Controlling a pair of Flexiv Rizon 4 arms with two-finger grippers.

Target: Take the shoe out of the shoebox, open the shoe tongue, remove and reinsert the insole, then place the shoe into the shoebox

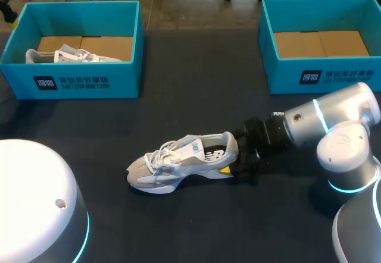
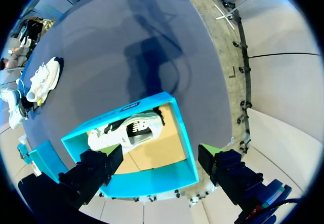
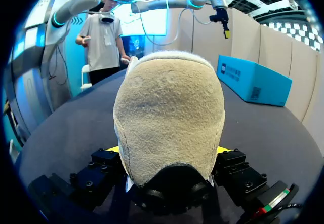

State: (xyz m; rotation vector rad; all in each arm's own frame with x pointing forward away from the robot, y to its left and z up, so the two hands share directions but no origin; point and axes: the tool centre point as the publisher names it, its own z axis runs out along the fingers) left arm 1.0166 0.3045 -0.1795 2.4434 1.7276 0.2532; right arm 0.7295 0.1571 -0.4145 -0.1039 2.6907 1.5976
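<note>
the right claw (image 3: 168, 151) is clenched on the heel of a grey and white lace-up trainer (image 1: 178, 163), with one yellow-tipped finger on each side of the fuzzy suede heel cup, so the trainer is what it is grasping. the trainer sits on its sole on the dark tabletop (image 1: 178, 227), toe pointing away from the claw, outside both boxes and roughly midway between them. to my eye it is a light thing. the mesh upper, laces and tongue look soft and will give, while the heel cup and thick foam sole look firm. that makes the heel a sound place to pin it, and the suede should not slip. the tongue would be best pinched at its top edge above the laces. the insole, likely thin and floppy, is best taken at its heel end inside the collar. further out, an open teal cardboard shoebox with a brown floor (image 1: 321, 75) stands empty at the far right. a matching teal shoebox (image 1: 71, 81) at the far left holds a second pale trainer (image 1: 65, 55). the left claw (image 2: 162, 171) hangs high above that left box, fingers spread, gripping nothing.
</note>
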